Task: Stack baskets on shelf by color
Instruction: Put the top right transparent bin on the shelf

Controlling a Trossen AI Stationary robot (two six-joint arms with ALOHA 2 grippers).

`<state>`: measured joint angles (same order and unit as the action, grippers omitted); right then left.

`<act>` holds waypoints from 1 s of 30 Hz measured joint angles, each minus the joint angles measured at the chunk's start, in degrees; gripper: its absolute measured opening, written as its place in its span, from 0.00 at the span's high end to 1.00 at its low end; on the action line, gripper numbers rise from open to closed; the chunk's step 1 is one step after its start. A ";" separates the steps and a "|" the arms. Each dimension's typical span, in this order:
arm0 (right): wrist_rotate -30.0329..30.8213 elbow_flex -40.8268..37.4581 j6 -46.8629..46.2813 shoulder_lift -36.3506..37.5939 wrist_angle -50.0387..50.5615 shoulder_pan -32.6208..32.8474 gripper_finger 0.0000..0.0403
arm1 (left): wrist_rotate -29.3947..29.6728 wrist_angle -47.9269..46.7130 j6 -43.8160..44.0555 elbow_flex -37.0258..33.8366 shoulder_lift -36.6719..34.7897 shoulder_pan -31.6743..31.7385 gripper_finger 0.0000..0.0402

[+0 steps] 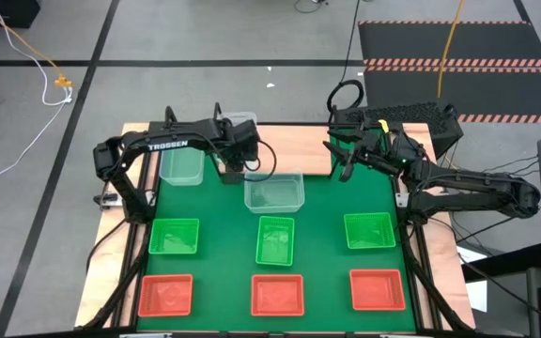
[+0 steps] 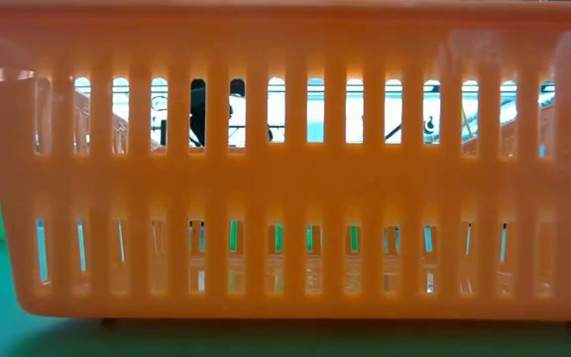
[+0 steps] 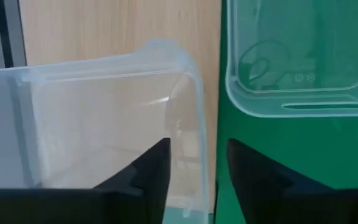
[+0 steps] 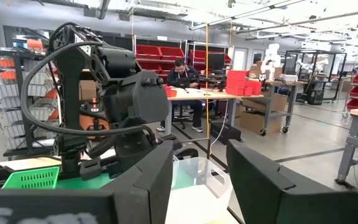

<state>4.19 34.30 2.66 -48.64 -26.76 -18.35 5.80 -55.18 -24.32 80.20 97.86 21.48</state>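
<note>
L fingers (image 3: 191, 180): part open and opening, astride the rim of a clear basket (image 3: 104, 124); one finger inside the wall, the other outside. That basket sits tilted at the back of the counter, over the shelf (image 3: 117, 31), a light-wood board. In high view the same clear basket (image 1: 238, 122) shows just behind my L wrist, at the shelf's edge.

Just beside it, on the green mat (image 3: 278, 162), a 2nd clear basket (image 3: 303, 56) lies flat; high view puts it at (image 1: 274, 192), mid-counter, back row. A 3rd clear basket (image 1: 182, 165) sits to its left, near my L arm, partly on the mat's back edge.

R fingers (image 4: 197, 180): spread apart, holding nothing; R arm parked at the back-right corner of the counter (image 1: 346, 164), aimed across at the L arm.

Middle row, high view: 3 green baskets (image 1: 276, 239), well apart from one another. Front row: 3 red-orange baskets (image 1: 278, 295), likewise spaced. Low view is filled by the slotted wall of one red-orange basket (image 2: 285, 188).

R wrist view: room beyond, a person seated at a bench (image 4: 184, 74), red bins behind.
</note>
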 joint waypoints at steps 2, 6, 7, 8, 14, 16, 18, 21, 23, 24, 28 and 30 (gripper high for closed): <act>0.00 0.00 0.00 0.00 -0.01 0.00 0.64 | -0.43 0.39 1.44 0.00 0.00 -0.09 0.56; 0.00 -0.01 -0.04 0.00 -0.01 0.00 0.64 | -4.78 3.53 3.72 0.00 0.00 -0.22 0.55; 0.00 -0.02 -0.04 0.00 -0.01 0.00 0.64 | -5.32 4.49 3.65 0.00 0.00 -0.44 0.56; 0.00 -0.02 -0.04 0.00 -0.01 0.00 0.64 | -5.62 5.26 3.67 0.00 0.00 -0.73 0.57; 0.00 -0.02 -0.04 0.00 -0.01 0.00 0.64 | -5.77 6.25 3.63 0.00 0.00 -1.58 0.63; 0.00 -0.02 -0.04 0.00 -0.03 0.00 0.64 | -5.73 6.49 3.61 0.00 0.07 -2.15 0.64; 0.00 -0.02 -0.04 0.00 -0.01 0.00 0.64 | -5.77 7.09 3.60 0.00 0.09 -2.60 0.65; 0.00 -0.02 -0.04 0.00 -0.03 0.00 0.64 | -3.51 7.10 3.88 0.00 -0.69 -3.25 0.65; 0.00 -0.02 0.01 0.00 -0.03 0.02 0.64 | 0.97 7.09 6.04 0.00 -2.08 -3.80 0.65; 0.00 -0.02 0.04 0.00 -0.03 0.02 0.64 | 3.08 7.07 7.25 0.00 -2.88 -4.15 0.64; 0.00 -0.02 0.26 0.00 -0.01 0.02 0.64 | 7.22 5.30 8.22 0.00 -6.82 -5.62 0.60; 0.00 -0.02 0.46 -0.01 -0.01 0.02 0.64 | 8.73 3.68 8.35 0.00 -9.54 -6.41 0.58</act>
<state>4.19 34.28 3.11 -48.65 -26.76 -18.33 14.53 -51.50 -15.97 80.21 88.32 15.07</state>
